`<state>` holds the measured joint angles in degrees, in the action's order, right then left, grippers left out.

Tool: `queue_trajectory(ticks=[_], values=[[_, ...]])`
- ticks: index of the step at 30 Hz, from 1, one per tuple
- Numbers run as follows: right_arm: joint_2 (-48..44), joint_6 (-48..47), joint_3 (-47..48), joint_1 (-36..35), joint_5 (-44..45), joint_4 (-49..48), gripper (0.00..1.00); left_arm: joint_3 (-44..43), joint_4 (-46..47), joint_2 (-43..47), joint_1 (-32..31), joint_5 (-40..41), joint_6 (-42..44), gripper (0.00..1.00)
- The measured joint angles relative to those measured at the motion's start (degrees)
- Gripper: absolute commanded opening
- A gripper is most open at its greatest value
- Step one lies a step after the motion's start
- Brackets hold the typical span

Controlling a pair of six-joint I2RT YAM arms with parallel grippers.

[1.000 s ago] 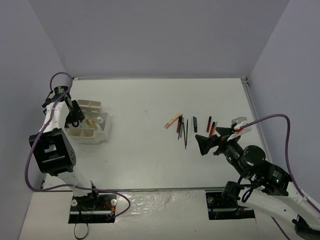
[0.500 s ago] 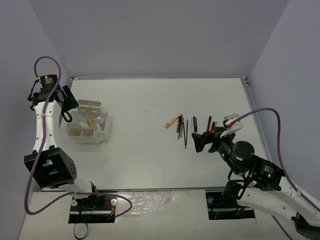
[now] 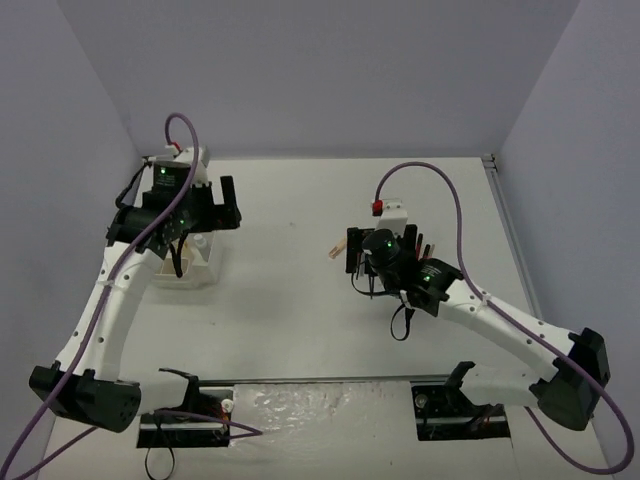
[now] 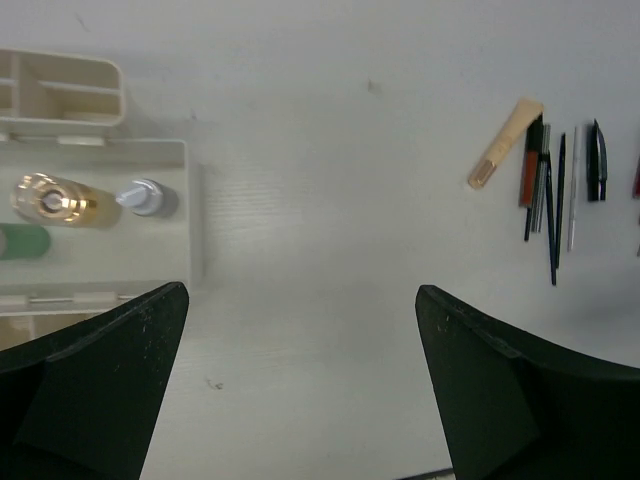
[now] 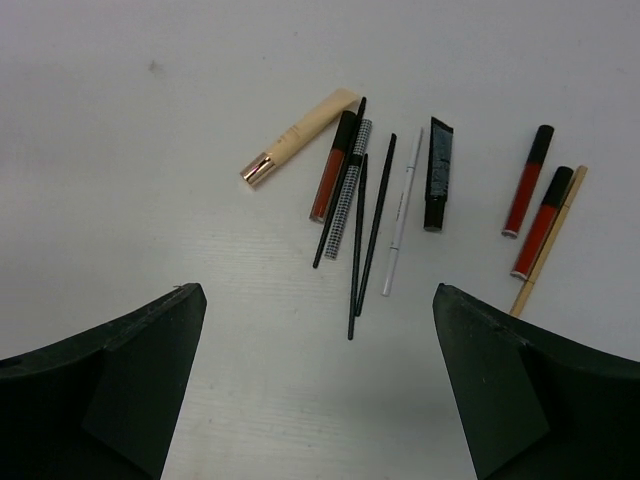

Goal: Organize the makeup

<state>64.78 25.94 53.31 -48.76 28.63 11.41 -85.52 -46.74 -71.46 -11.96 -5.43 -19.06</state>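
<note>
Right gripper (image 5: 320, 295) hovering over table (image 5: 150, 150), fingers standing wide, gripping nothing. Loose makeup lying in row at its 12 o'clock: black pencils (image 5: 358, 245), white pencil (image 5: 403, 215), tan tube (image 5: 300, 135), black tube (image 5: 438, 170), red tubes (image 5: 528, 180); tan stick (image 5: 550, 240) at 2 o'clock. Left gripper (image 4: 302, 295) hanging with fingers wide, empty. Tray (image 4: 190, 220) sitting at its 10 o'clock, holding gold-capped bottle (image 4: 45, 198), grey-capped bottle (image 4: 148, 198), green item (image 4: 22, 240).

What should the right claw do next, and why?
Probably lower the right claw onto the tan tube at the end of the makeup row. The claw hangs open and empty above the row, that tube lies angled away from its neighbours, and the white tray holds only bottles.
</note>
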Motion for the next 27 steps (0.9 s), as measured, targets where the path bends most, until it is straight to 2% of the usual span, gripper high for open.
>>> queue_trajectory(ticks=[4, 11, 15, 20, 27], values=[[10.9, 2.8, 4.4, 3.0, -1.7, -1.4, 0.89, 8.1, 3.7, 0.8, -3.5, -2.7, 0.1, 0.97], [34.6, 8.2, 19.6, 3.4, -1.9, -4.9, 0.76, 21.6, 10.8, 5.3, -4.6, -5.9, 1.0, 0.97], [45.3, 12.0, 23.7, 3.6, -1.6, -6.0, 0.72, 24.9, 12.9, 8.1, -4.6, -7.0, 1.0, 0.97], [51.8, 17.1, 23.9, 4.2, -0.1, -5.5, 0.67, 25.2, 14.8, 10.0, -4.6, -7.2, 1.0, 0.97], [53.8, 21.8, 24.0, 4.9, 2.3, -5.6, 0.58, 25.2, 15.5, 10.3, -4.6, -7.4, 1.0, 0.97]])
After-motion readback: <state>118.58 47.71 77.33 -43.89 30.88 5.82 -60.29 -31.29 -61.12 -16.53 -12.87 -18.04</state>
